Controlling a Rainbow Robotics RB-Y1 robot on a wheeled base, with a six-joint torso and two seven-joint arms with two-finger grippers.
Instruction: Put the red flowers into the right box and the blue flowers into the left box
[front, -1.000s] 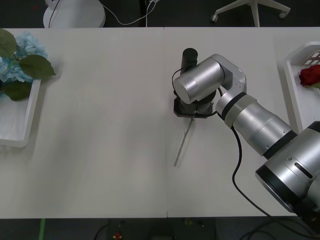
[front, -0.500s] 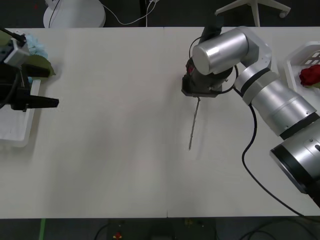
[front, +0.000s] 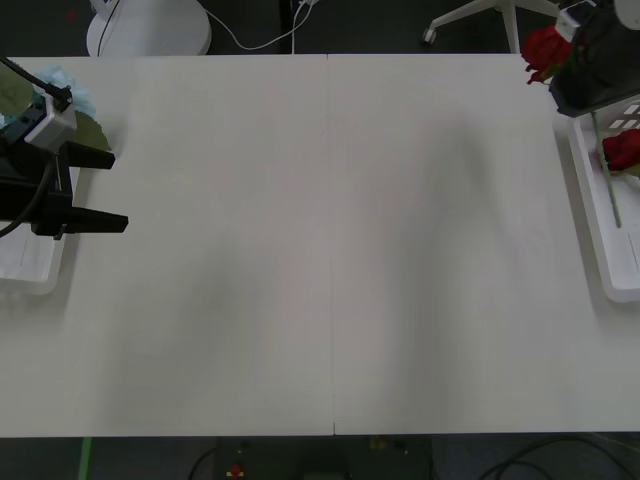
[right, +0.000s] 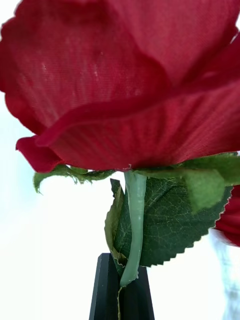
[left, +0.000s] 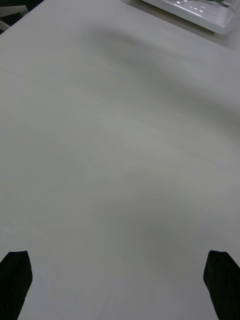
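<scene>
Right gripper (front: 590, 75) clamped on red rose (front: 545, 48) stem, above right box (front: 600, 225), apparently. Left gripper (front: 110, 190) spread wide beside left box (front: 40, 275).

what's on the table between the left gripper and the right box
Nothing: the front view shows bare table from the open left gripper to the right box.

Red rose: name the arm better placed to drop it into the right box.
Right. The right gripper is shut on the red rose above the right box; the left gripper is open, beside the left box.
</scene>
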